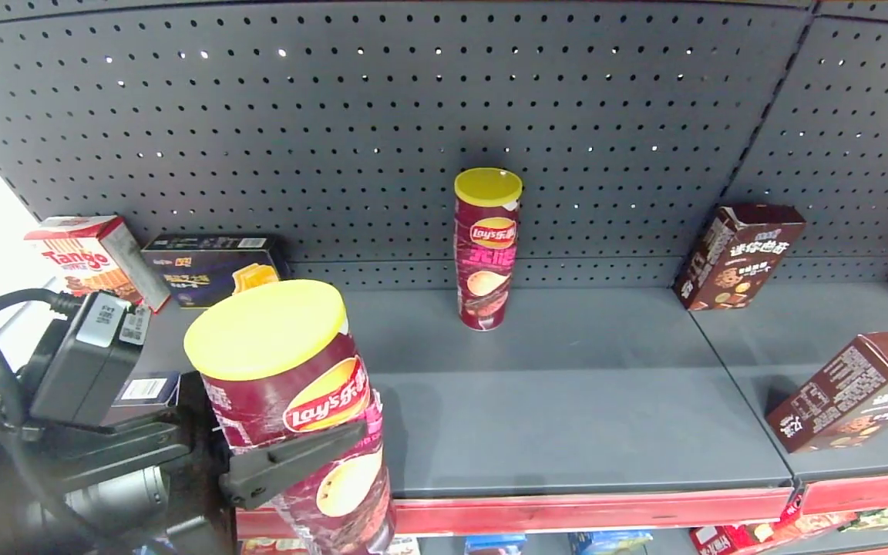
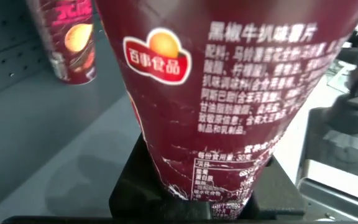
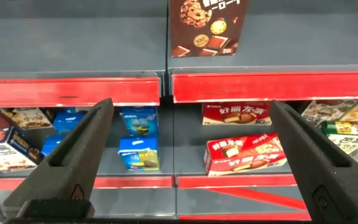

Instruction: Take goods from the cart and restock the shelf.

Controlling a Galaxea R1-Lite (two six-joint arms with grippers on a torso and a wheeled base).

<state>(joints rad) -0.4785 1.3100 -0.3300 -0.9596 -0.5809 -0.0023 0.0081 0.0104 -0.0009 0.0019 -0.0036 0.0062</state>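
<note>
Left pincer clamped on chips can; can upright, seemingly at red lip of shelf. I'd carry it forward over lip, keep it vertical, lower flat, then release. Second can stands ahead-right of pincer, well apart. Right pincer wide, empty. Deck flat, smooth grey; boxes behind pincer; plenty of room ahead.
</note>
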